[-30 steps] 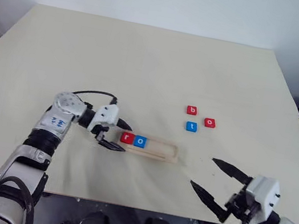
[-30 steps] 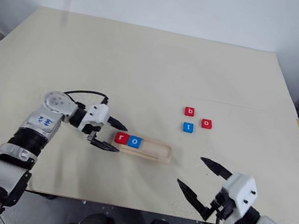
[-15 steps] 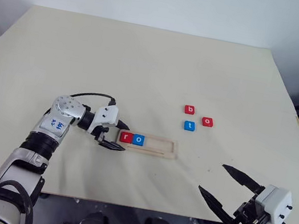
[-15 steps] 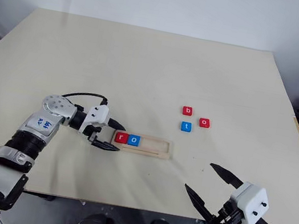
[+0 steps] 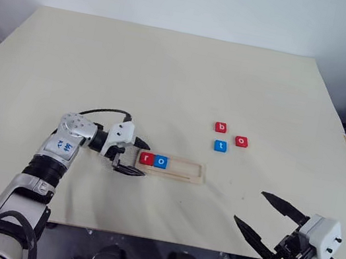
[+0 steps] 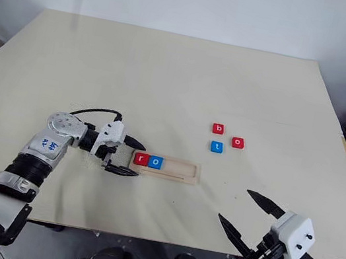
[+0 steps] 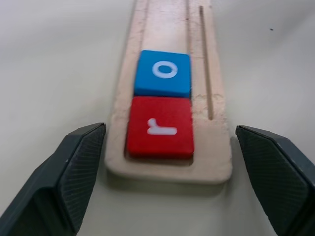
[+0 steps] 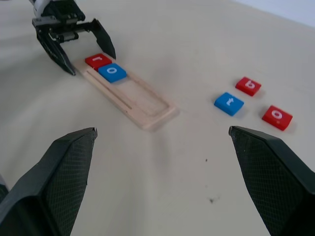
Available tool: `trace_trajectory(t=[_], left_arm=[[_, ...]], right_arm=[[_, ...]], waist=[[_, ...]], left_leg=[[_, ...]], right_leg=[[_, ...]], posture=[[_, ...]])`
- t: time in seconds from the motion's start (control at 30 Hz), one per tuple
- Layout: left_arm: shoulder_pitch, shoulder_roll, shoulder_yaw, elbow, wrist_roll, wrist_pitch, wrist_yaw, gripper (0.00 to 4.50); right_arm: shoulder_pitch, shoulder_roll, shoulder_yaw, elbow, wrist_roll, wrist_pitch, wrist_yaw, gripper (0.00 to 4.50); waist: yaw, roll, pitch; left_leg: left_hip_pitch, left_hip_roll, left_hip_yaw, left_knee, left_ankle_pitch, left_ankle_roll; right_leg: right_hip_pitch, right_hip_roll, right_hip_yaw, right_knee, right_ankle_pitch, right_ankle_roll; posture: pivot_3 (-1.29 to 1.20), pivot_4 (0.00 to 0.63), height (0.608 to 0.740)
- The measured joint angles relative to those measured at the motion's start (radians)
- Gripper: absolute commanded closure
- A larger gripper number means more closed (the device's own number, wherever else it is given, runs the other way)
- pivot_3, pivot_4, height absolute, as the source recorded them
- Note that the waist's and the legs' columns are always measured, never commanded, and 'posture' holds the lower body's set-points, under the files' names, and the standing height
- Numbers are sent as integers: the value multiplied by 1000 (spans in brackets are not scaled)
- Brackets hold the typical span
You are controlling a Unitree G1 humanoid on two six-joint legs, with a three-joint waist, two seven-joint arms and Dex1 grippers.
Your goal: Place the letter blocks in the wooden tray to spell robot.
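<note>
The left gripper (image 5: 135, 157) sits low on the tabletop (image 5: 170, 69) at the left end of the wooden tray (image 5: 183, 169). Its jaws stand wide open, one finger on each side of the tray's end, clear of the wood in the left wrist view and holding nothing.

The tray lies lengthwise across the near middle of the tabletop. In its groove, at the left end, sit the red r block (image 5: 147, 159) and the blue o block (image 5: 161, 162), touching side by side. The rest of the groove, to the right, is bare wood.

Farther back and to the right, well apart from the tray, three blocks lie loose on the tabletop: the red b block (image 5: 221, 128), the blue t block (image 5: 221, 146) just in front of it, and the red o block (image 5: 242, 142) beside them to the right.

The right gripper (image 5: 266, 218) hangs at the near right edge of the tabletop, jaws spread wide and empty, away from the blocks.
</note>
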Motion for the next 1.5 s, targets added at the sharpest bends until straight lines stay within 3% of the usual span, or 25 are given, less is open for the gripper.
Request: trace_trajectory(t=[0.33,0.7,0.87,1.1,1.3,1.5], left_arm=[[183,145,224,-65,-178,3,-36,48],[278,114,270,-311,-289,56,21,48],[337,101,270,-383,-316,118,61,48],[379,92,287,-437,-341,152,109,48],[379,63,284,-466,-348,172,148,48],[381,61,282,-502,-350,191,166,48]], right_arm=[[-37,23,-135,139,12,-23,-34,0],[-153,-54,-142,280,-23,-47,31,0],[-395,-152,-44,239,-13,234,-125,0],[-699,-148,39,260,64,495,-278,0],[-794,-87,201,430,-28,544,-345,0],[-845,-15,246,473,-60,555,-382,0]], waist=[[0,0,0],[-7,1,0],[-29,1,1],[-19,1,0],[-23,2,1],[-28,2,1]], left_leg=[[0,0,0,0,-1,-1],[1,0,1,0,-1,0],[3,1,-1,0,-1,-2],[-1,0,0,0,-1,-1],[-2,0,2,0,-1,-1],[-1,1,3,-1,-1,-2]], right_leg=[[0,-1,0,0,0,0],[1,-1,0,0,0,0],[-1,0,4,3,0,-1],[-4,-1,3,2,0,-1],[-4,-1,3,2,0,-1],[-5,0,4,3,0,-1]], posture=[[0,150,740],[0,150,740],[0,150,740],[0,150,740],[0,150,740],[0,150,740]])
